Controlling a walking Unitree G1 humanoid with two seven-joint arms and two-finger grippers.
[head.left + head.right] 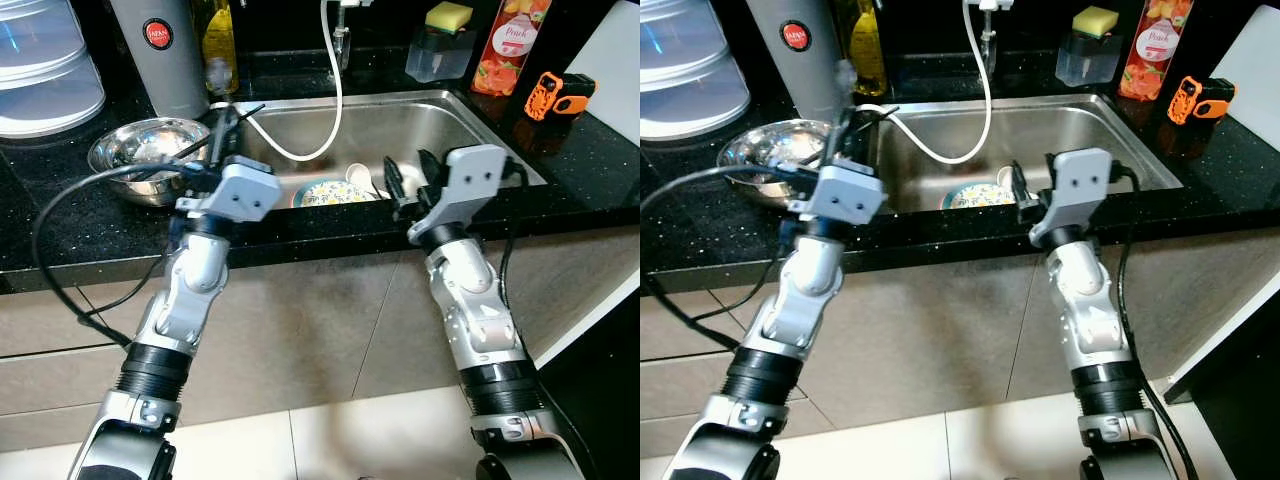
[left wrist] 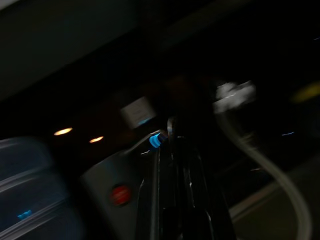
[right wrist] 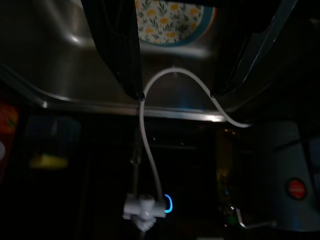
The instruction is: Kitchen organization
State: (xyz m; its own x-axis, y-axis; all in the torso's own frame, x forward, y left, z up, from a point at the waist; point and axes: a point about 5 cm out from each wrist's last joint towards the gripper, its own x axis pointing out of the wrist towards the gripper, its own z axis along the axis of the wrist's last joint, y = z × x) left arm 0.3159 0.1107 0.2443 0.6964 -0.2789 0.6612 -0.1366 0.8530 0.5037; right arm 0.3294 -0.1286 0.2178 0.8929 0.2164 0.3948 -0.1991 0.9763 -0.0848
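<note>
Overall, one steel sink (image 1: 420, 125) holds one patterned plate (image 1: 330, 193) and one white cup (image 1: 358, 176), with one white hose (image 1: 335, 110) draped in. One steel bowl (image 1: 140, 150) sits on the black counter (image 1: 60, 215). Right gripper (image 1: 412, 178) hangs spread wide and empty over the sink's front edge. Left gripper (image 1: 226, 125) hangs beside the bowl, fingers together, grasping a spoon.

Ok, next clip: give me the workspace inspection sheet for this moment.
Surface: black speckled counter around a steel sink.
Job's things: patterned plate and white cup in the sink; steel bowl on the counter.
Clutter: sponge holder, peach bottle, orange tool.
Grippers: left pincer near the sink's left rim; right pincer open over the front rim.
Cables: white hose looping into the sink; black arm cable.
Surroundings: tiled floor.
</note>
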